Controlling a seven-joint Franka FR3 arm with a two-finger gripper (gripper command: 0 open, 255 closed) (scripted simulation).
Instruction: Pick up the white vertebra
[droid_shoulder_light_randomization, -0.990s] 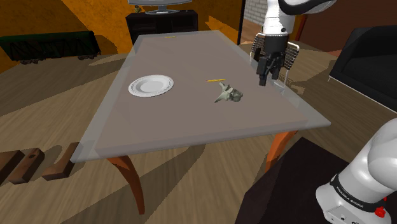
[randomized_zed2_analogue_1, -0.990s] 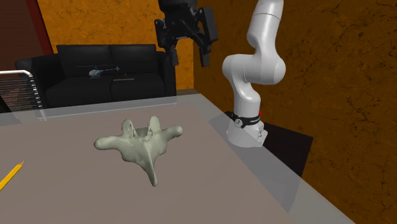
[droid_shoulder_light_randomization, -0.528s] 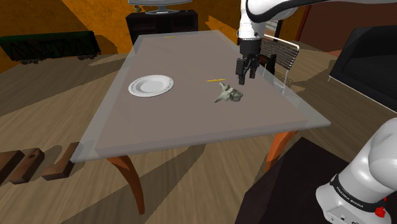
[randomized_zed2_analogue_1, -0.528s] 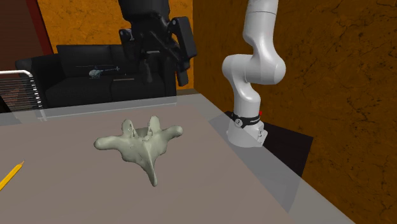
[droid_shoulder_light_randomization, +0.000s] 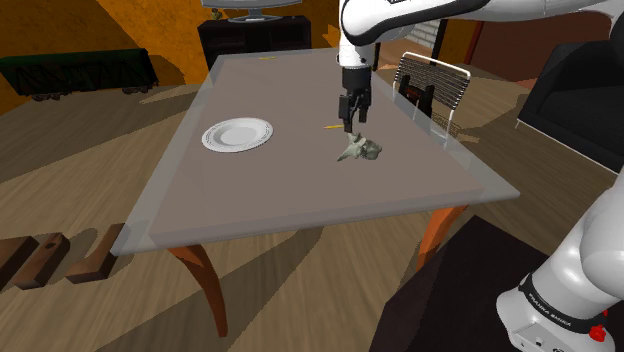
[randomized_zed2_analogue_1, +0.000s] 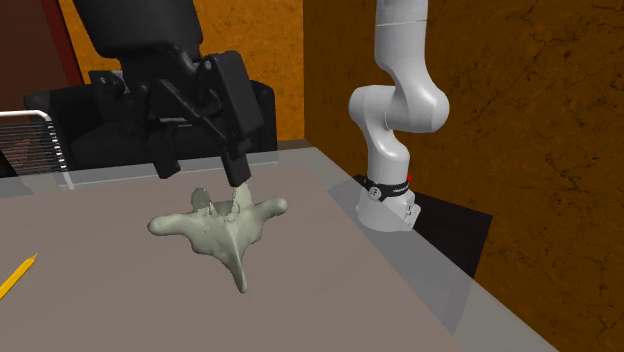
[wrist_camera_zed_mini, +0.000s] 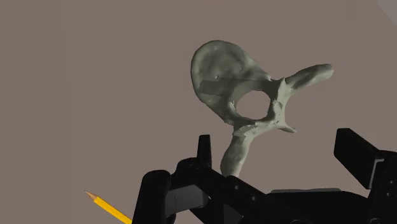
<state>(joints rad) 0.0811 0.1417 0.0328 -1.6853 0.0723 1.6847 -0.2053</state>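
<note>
Wrist view: the gripper (wrist_camera_zed_mini: 275, 145) is open, its two black fingers (wrist_camera_zed_mini: 355, 153) standing wide apart and clasping nothing. Just beyond the fingertips the vertebra (wrist_camera_zed_mini: 238, 95) lies on the grey tabletop (wrist_camera_zed_mini: 95, 76). It is a pale grey-green bone with a rounded body, a hole through its middle and thin processes spreading outward, one of them running back toward the gripper. A yellow pencil (wrist_camera_zed_mini: 107, 206) lies near the gripper's body, apart from the bone.

In the second exterior view the gripper (randomized_zed2_analogue_1: 200, 172) hangs close over the vertebra (randomized_zed2_analogue_1: 222, 232), fingertips pointing down, and no contact shows. The pencil (randomized_zed2_analogue_1: 18, 276) lies at eight o'clock from the bone, well apart. The white arm (randomized_zed2_analogue_1: 398, 110) rises at two o'clock from it, past the tabletop (randomized_zed2_analogue_1: 380, 300) edge, and a black sofa (randomized_zed2_analogue_1: 90, 140) stands behind.

In the shoulder view the dark stand (droid_shoulder_light_randomization: 450, 290) sits nearest, at five o'clock in the picture. On the tabletop (droid_shoulder_light_randomization: 300, 210) the vertebra (droid_shoulder_light_randomization: 358, 150) lies with the gripper (droid_shoulder_light_randomization: 351, 124) at twelve o'clock from it. The pencil (droid_shoulder_light_randomization: 333, 126) lies near the bone at eleven o'clock, and a white plate (droid_shoulder_light_randomization: 237, 134) lies well apart at nine o'clock. Farther off, a wire rack (droid_shoulder_light_randomization: 437, 85) stands at two o'clock, beside the tabletop edge. A dark cabinet (droid_shoulder_light_randomization: 255, 40) stands beyond the far end.
</note>
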